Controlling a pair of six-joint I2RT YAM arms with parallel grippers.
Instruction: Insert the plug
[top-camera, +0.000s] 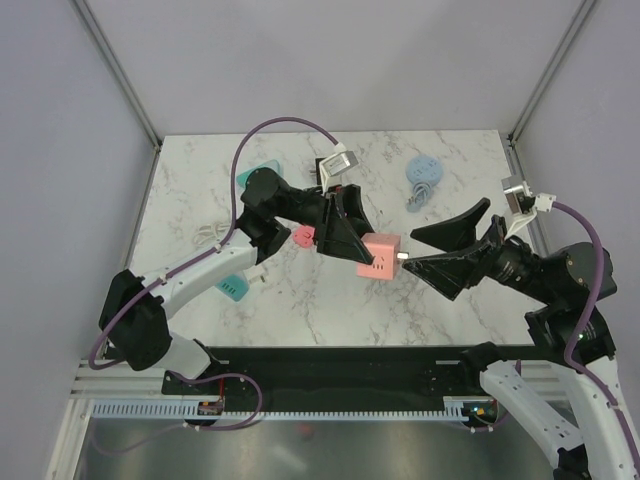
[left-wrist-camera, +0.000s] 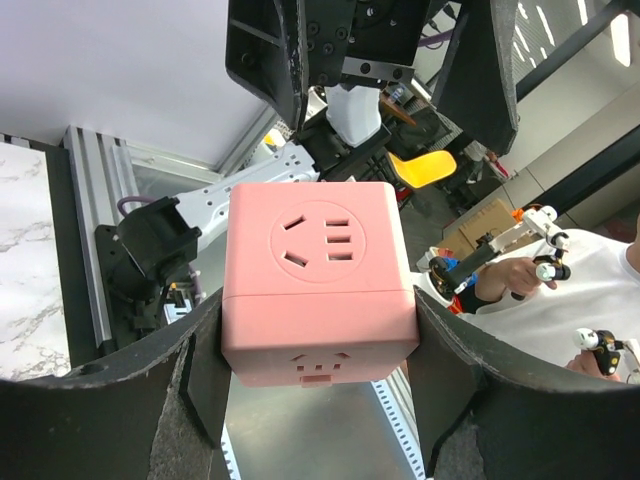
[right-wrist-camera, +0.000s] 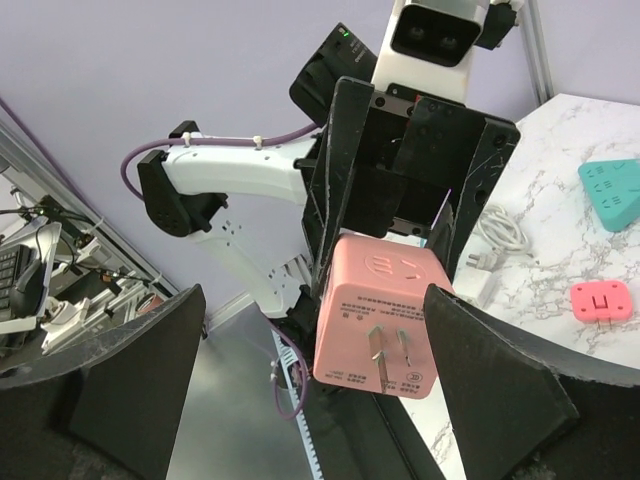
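Marble table (top-camera: 320, 305), grey walls (top-camera: 330, 60); left gripper (top-camera: 362, 247) clamps pink cube (top-camera: 384, 257), right gripper (top-camera: 410, 248) spread wide.

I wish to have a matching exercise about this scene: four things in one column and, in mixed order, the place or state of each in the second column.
Things:
1. pink cube
2. right tool
3. light blue object
4. small pink block

Places or states:
A. on the table, toward its far right corner
B. open, holding nothing
C. on the table, near its middle
D. clamped in the left tool

Pairs: 1-D, 2-B, 3-A, 4-C
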